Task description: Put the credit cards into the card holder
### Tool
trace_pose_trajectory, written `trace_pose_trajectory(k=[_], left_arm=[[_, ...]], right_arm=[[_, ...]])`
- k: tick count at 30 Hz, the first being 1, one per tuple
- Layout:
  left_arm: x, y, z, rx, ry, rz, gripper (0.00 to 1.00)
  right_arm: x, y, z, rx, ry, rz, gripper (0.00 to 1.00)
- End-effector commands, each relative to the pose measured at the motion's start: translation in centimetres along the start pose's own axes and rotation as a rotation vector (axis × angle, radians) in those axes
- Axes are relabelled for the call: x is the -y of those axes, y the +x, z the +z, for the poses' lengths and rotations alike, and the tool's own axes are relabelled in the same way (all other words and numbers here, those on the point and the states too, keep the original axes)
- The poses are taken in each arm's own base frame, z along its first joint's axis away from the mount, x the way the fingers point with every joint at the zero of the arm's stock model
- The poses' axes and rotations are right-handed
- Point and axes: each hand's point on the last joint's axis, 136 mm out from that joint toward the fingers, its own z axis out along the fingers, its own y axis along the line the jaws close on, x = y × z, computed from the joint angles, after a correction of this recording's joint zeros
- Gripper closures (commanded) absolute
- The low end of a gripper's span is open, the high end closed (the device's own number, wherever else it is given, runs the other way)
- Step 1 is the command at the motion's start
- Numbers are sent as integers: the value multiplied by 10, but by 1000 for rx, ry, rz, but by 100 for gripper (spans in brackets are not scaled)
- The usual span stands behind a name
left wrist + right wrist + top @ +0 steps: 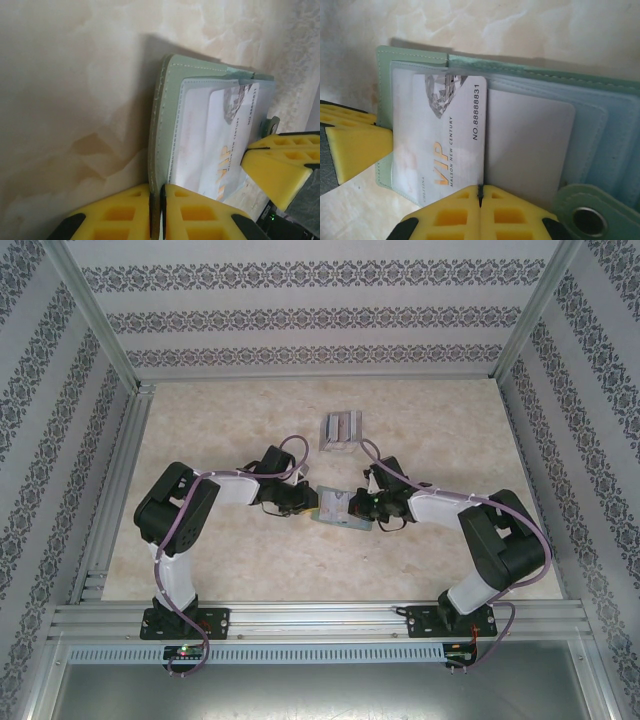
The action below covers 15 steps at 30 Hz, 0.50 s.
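Grey-green card holder [332, 508] lies open; left gripper [156, 194] clamps its cover edge, probably to steady it. Right gripper [480, 191] pinches the VIP card [455, 140], part-way into a clear sleeve [530, 150]. Spare cards [340, 428] wait just beyond the holder.

— How's the light on my feeds?
— Bright and even from overhead. The counter [440, 420] looks a bit washed out to me. On my left wrist view the holder [167, 125] throws a soft shadow to its left.
— Focus?
— I can read the card [455, 130] print sharply. My right claw [480, 192], close to the lens, looks slightly soft.
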Motion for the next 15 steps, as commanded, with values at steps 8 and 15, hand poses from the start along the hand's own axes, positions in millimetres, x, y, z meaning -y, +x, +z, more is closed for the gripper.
trace_pose_trajectory(k=[8,15], left_arm=[[1,19,18,-25,-9,-18,86],[1,16,16,-1,-18,-24,86]], right_arm=[[-5,6,6,5,45,-39,97],[-5,7,2,6,79,-66,96]])
